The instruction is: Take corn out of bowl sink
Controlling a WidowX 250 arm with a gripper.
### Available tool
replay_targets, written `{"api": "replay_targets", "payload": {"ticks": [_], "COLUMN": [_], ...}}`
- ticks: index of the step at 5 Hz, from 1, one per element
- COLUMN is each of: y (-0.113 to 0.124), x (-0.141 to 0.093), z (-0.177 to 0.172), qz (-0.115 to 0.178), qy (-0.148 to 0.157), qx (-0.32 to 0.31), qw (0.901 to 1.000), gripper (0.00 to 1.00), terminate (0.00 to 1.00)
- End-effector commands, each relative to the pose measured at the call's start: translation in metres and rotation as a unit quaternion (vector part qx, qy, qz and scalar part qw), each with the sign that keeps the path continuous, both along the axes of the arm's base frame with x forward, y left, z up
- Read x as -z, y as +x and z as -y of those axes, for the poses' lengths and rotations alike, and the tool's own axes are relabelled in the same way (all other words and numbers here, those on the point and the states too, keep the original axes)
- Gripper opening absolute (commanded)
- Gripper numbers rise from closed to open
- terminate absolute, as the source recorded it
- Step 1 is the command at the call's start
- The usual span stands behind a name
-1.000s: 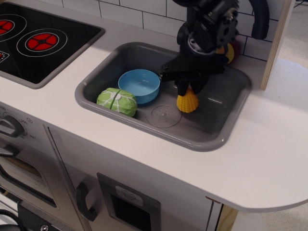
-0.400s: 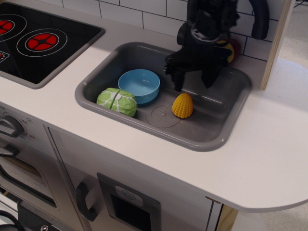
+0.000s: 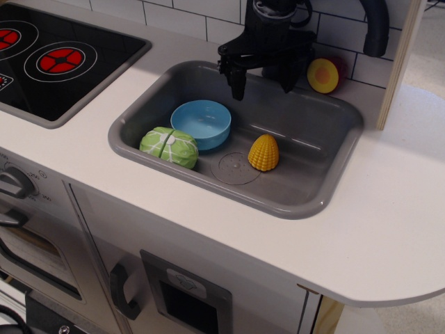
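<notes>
The yellow corn (image 3: 264,152) lies on the floor of the grey sink (image 3: 316,198), right of the drain circle (image 3: 236,167) and outside the bowl. The light-blue bowl (image 3: 201,123) sits empty in the sink's left half. My gripper (image 3: 262,82) hangs open and empty above the sink's back edge, well above and behind the corn, its two black fingers (image 3: 238,82) spread apart.
A green cabbage-like toy (image 3: 169,146) lies against the bowl's front left. A round yellow-and-red toy fruit half sits against the back wall. A black stovetop (image 3: 62,59) is at the left. A wooden panel (image 3: 400,62) stands at the right.
My gripper opened and let go of the corn, which now rests on the sink floor. The gripper then rose and moved back and left.
</notes>
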State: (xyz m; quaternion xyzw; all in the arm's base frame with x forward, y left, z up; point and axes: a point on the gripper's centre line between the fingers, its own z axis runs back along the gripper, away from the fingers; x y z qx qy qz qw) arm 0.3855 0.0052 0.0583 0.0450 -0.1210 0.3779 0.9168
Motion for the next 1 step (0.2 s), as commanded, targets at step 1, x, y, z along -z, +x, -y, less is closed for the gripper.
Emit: {"api": "replay_targets", "payload": {"ticks": [1], "y": [0.0043], "x": [-0.027], "z": [0.0], "qz": [0.038], "qy": [-0.002], "qx": [0.002], "qw": [0.9993], "gripper": [1.0], "terminate": [1.0]}}
